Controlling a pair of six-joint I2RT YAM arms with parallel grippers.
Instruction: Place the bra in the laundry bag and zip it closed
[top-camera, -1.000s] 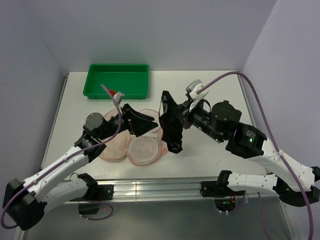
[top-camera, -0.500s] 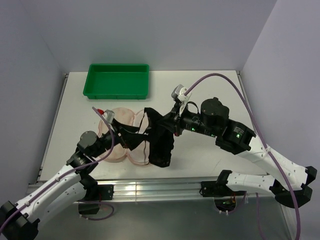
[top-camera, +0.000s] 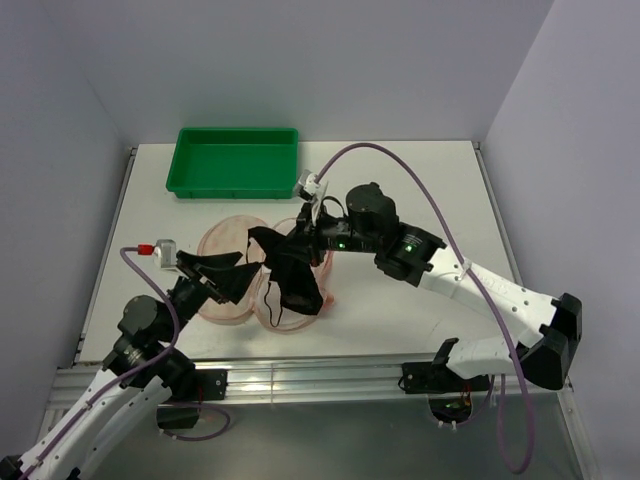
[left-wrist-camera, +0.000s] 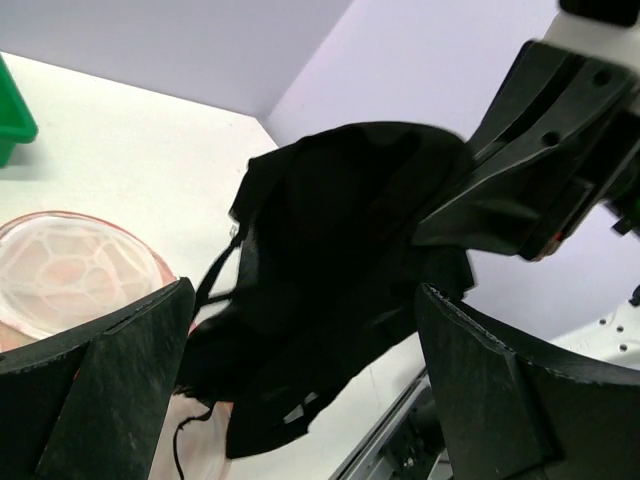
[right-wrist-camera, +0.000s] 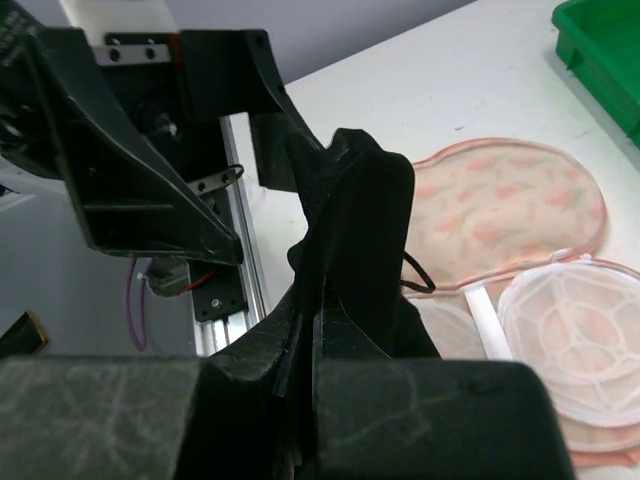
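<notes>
The black bra (top-camera: 292, 283) hangs from my right gripper (top-camera: 298, 243), which is shut on its upper edge. It dangles over the middle of the laundry bag (top-camera: 226, 240), which lies unzipped and spread flat, pale pink with a small print. In the right wrist view the bra (right-wrist-camera: 356, 222) is pinched between the jaws of the gripper (right-wrist-camera: 318, 330), with the bag (right-wrist-camera: 505, 208) beyond. My left gripper (top-camera: 243, 278) is open just left of the bra. In its own view the left gripper (left-wrist-camera: 310, 390) holds nothing, and the bra (left-wrist-camera: 335, 270) hangs ahead of its wide-spread fingers (left-wrist-camera: 110, 385).
A green plastic tray (top-camera: 238, 160) stands at the back left, its corner also showing in the right wrist view (right-wrist-camera: 600, 45). The table's front rail (top-camera: 320, 375) runs just behind the left arm. White tabletop (top-camera: 420, 190) shows to the right of the bag.
My right gripper has carried the bra leftward, from beside the bag to over it. My left arm has drawn back toward the near left, and its jaws have opened wider.
</notes>
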